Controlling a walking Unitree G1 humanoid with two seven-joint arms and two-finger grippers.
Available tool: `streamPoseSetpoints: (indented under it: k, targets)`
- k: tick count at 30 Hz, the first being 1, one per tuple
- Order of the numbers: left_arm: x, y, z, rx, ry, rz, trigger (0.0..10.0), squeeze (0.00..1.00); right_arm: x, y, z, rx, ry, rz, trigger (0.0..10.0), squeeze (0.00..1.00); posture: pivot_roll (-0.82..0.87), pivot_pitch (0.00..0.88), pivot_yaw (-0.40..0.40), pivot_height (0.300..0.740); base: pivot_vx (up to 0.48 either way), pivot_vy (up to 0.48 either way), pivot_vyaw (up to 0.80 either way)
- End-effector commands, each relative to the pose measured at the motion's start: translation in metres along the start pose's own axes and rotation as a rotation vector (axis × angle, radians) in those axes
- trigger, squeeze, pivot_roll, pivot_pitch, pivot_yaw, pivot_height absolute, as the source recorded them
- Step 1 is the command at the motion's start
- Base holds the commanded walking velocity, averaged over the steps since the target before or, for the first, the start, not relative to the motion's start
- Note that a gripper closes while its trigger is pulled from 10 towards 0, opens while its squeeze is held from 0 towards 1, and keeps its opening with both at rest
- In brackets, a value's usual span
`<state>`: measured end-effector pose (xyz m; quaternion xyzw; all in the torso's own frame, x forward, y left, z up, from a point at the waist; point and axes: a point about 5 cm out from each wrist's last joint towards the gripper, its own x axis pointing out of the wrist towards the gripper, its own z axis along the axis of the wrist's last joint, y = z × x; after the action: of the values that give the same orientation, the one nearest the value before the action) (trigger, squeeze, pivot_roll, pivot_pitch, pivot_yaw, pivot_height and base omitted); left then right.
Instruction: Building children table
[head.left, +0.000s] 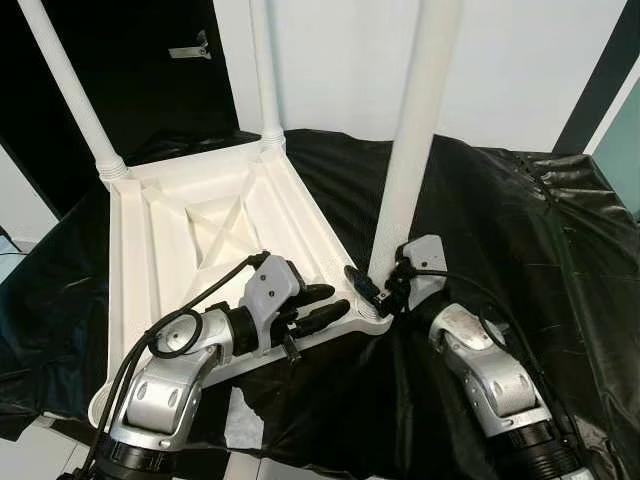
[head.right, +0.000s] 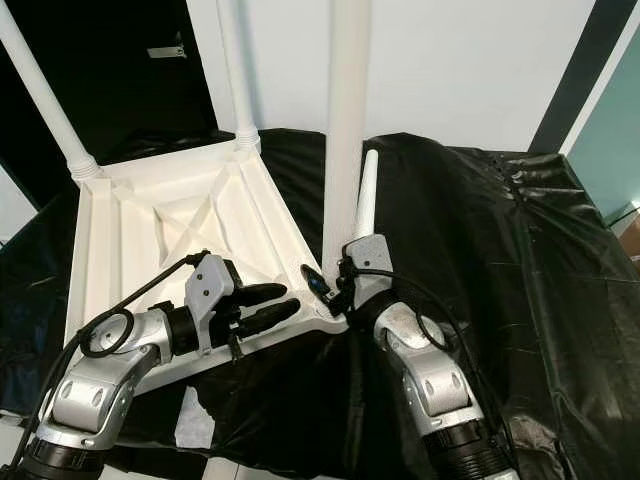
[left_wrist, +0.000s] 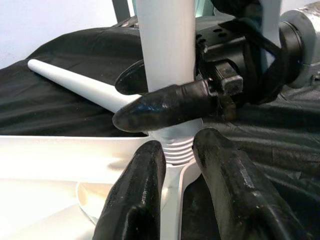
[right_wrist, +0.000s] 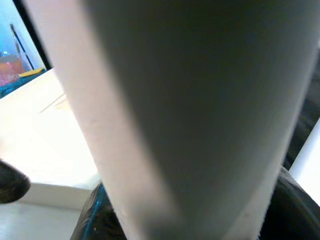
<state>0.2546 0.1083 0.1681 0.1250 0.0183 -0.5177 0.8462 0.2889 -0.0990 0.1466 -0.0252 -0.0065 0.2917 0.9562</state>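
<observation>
Three legs stand up on the upside-down table (head.left: 190, 235). Right gripper (head.left: 385, 290) pinches the near-right leg (head.left: 410, 150) low down. Left gripper (head.left: 320, 305), fingers spread, hovers near the corner. Legs look light, stiff, slippery.

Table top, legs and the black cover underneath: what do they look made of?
Table top: looks like moulded white plastic, matt, with cast ribs and a cross brace on its underside.
Leg held by the right gripper: the same white plastic by its look, smooth, with moulded thread rings at its base.
Cover: thin black plastic sheet, likely, glossy and crinkled.
</observation>
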Motion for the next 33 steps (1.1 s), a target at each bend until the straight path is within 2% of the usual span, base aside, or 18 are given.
streamPoseSetpoints:
  k: [1, 6, 12, 20, 22, 23, 26, 33]
  targets:
    - [0.001, 0.001, 0.003, 0.013, 0.001, 0.040, 10.0, 0.00, -0.001, 0.000, -0.015, 0.060, 0.075, 0.000, 10.0, 0.00, 0.02, 0.000, 0.000, 0.740, 0.000, 0.000, 0.00]
    - [0.001, 0.001, 0.004, 0.018, 0.000, 0.040, 10.0, 0.00, 0.001, -0.003, -0.015, 0.088, 0.082, -0.017, 10.0, 0.00, 0.02, 0.000, -0.001, 0.740, 0.000, 0.000, 0.00]
    - [0.001, 0.002, 0.004, 0.026, 0.000, 0.042, 10.0, 0.00, -0.001, -0.011, -0.023, 0.193, 0.101, -0.103, 10.0, 0.00, 0.02, 0.000, -0.002, 0.740, 0.000, 0.000, 0.00]
    - [0.001, 0.002, 0.005, 0.035, 0.000, 0.042, 10.0, 0.00, -0.005, -0.015, -0.029, 0.186, 0.119, -0.144, 10.0, 0.00, 0.02, 0.000, 0.001, 0.740, 0.000, 0.000, 0.00]
    - [0.001, 0.002, 0.005, 0.039, -0.002, 0.042, 10.0, 0.00, -0.008, -0.013, -0.029, 0.103, 0.113, -0.119, 10.0, 0.00, 0.02, 0.000, 0.006, 0.740, 0.000, 0.000, 0.00]
    - [0.001, 0.002, 0.005, 0.039, -0.002, 0.042, 10.0, 0.00, -0.008, -0.013, -0.029, 0.103, 0.113, -0.119, 10.0, 0.00, 0.02, 0.000, 0.006, 0.740, 0.000, 0.000, 0.00]
    - [0.002, 0.003, 0.006, 0.045, -0.004, 0.039, 10.0, 0.00, -0.010, -0.004, -0.031, -0.003, 0.111, -0.041, 10.0, 0.00, 0.01, 0.000, 0.008, 0.740, 0.000, 0.000, 0.00]
    - [0.001, 0.005, 0.007, 0.053, -0.005, 0.041, 10.0, 0.00, -0.013, 0.002, -0.039, -0.022, 0.132, 0.005, 10.0, 0.00, 0.02, 0.000, 0.010, 0.740, 0.000, 0.000, 0.00]
